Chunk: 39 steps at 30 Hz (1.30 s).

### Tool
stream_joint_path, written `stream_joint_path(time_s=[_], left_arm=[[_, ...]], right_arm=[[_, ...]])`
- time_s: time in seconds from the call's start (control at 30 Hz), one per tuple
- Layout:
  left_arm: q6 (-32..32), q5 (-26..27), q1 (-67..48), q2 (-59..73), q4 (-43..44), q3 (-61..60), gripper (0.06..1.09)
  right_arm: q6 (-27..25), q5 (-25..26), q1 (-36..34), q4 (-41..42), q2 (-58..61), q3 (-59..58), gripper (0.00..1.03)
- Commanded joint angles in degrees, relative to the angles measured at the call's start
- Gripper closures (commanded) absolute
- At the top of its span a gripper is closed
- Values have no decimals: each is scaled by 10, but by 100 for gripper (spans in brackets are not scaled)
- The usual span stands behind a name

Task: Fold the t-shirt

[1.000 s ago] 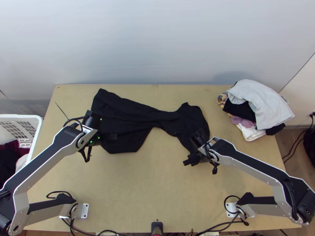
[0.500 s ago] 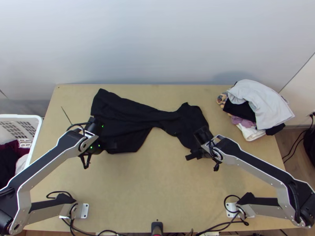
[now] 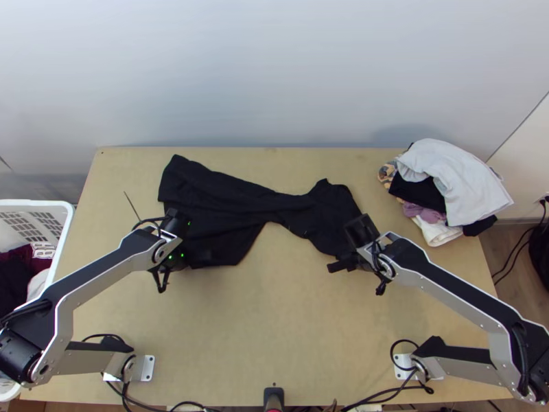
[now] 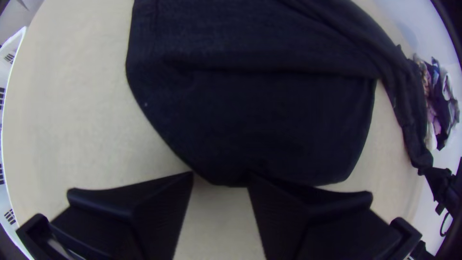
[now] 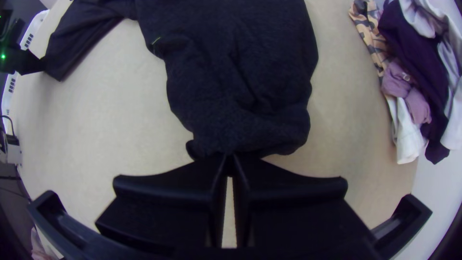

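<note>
Black t-shirt (image 3: 219,206) drawn narrow at its middle, a gripper at each end.
A wide band of bare wood runs from the table's (image 3: 274,343) near edge to the shirt; the right gripper (image 3: 341,264) pinches its near right end, tips almost together, while the left gripper (image 3: 195,257) stands part-open at the near left hem, its fingers lost against black from above but a gap plain in the left wrist view; beyond, a clothes pile (image 3: 446,178) overhangs the right edge near the far corner.
</note>
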Motion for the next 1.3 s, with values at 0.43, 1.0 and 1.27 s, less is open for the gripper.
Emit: stream_joint_path(time_s=[0.43,1.0,1.27], left_arm=[[74,14,147,-63,-95,264,104],[84,83,350,-2,-247,679,104],[93,85,400,-2,-249,796,104]], right_arm=[[-35,0,-116,-29,-43,147,100],[-40,1,-233,-108,-33,426,100],[-38,2,-256,-151,-32,539,100]])
